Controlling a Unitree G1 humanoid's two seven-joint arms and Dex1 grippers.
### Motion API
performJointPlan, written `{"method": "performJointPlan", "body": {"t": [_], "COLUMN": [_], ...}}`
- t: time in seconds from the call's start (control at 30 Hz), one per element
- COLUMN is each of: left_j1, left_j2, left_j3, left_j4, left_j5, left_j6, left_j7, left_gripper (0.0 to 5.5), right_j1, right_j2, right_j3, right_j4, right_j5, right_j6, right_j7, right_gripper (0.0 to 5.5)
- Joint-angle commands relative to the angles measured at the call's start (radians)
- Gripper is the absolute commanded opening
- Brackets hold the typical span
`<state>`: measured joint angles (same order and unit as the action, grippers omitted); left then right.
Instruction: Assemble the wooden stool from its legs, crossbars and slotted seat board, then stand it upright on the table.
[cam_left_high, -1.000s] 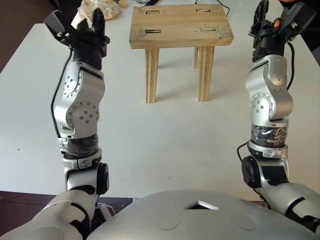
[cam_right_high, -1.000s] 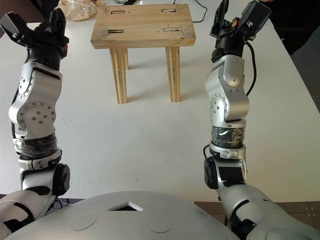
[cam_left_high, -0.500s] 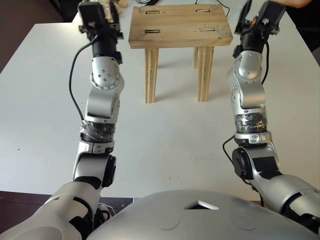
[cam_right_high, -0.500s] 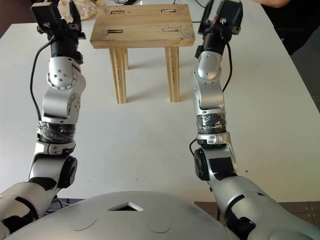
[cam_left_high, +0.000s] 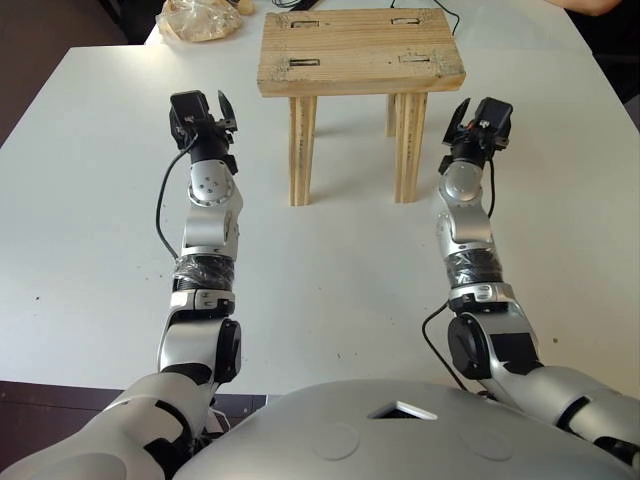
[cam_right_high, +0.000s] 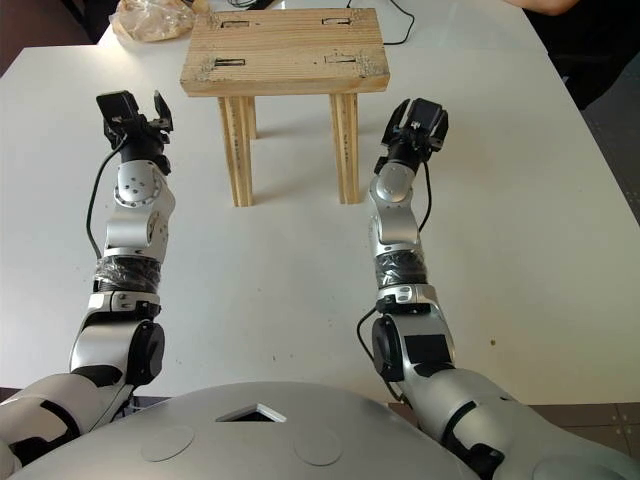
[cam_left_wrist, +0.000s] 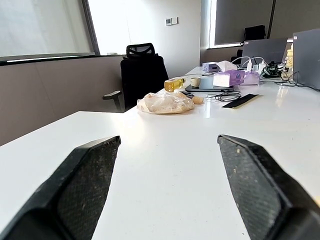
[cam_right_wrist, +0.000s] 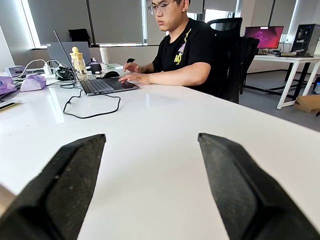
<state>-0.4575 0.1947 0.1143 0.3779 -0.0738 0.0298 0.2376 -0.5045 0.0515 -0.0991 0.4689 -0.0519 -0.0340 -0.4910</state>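
Left gripper jaws spread wide, holding nothing, low over white table, just left of pale wooden stool. Right gripper jaws apart, empty, just right of stool. Stool upright on four legs, slotted seat on top, long side running left-right.

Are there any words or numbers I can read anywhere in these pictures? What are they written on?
Yellow letters on the man's black T-shirt look like "AQ"; no other text here can be read.
Stool: bare wood, small dark print down a leg, too small to read.
Bag: no print can be made out.
Bottle: any label is too small to read.
Wall panel: too small to read.
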Motion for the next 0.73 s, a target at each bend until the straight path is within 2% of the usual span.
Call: {"method": "performJointPlan", "body": {"t": [0.03, 0.3, 0.47, 0.63, 0.73], "left_j1": [-0.032, -0.014, 0.049, 0.042, 0.003], "left_j2": [-0.014, -0.030, -0.089, -0.220, -0.281], "left_j3": [-0.011, 0.049, 0.024, 0.111, 0.118], "left_j4": [0.039, -0.023, -0.136, -0.128, -0.113], "left_j5": [0.025, 0.003, 0.013, -0.039, -0.006], "left_j6": [0.041, 0.090, 0.154, 0.187, 0.264], "left_j7": [-0.025, -0.006, -0.010, 0.141, 0.268], "left_gripper": [3.60, 3.60, 3.60, 3.60, 3.60], "right_j1": [0.021, 0.003, 0.016, -0.105, -0.204], "right_j2": [0.011, 0.077, 0.044, -0.027, -0.055], "right_j3": [0.031, 0.054, 0.055, 0.043, 0.002], "right_j4": [0.015, 0.023, 0.008, 0.131, 0.220], "right_j5": [-0.033, -0.048, -0.073, -0.076, -0.072], "right_j6": [-0.019, -0.008, 0.012, 0.018, 0.131], "right_j7": [0.016, -0.009, -0.007, 0.051, -0.008], "right_gripper": [3.42, 3.42, 3.42, 3.42, 3.42]}}
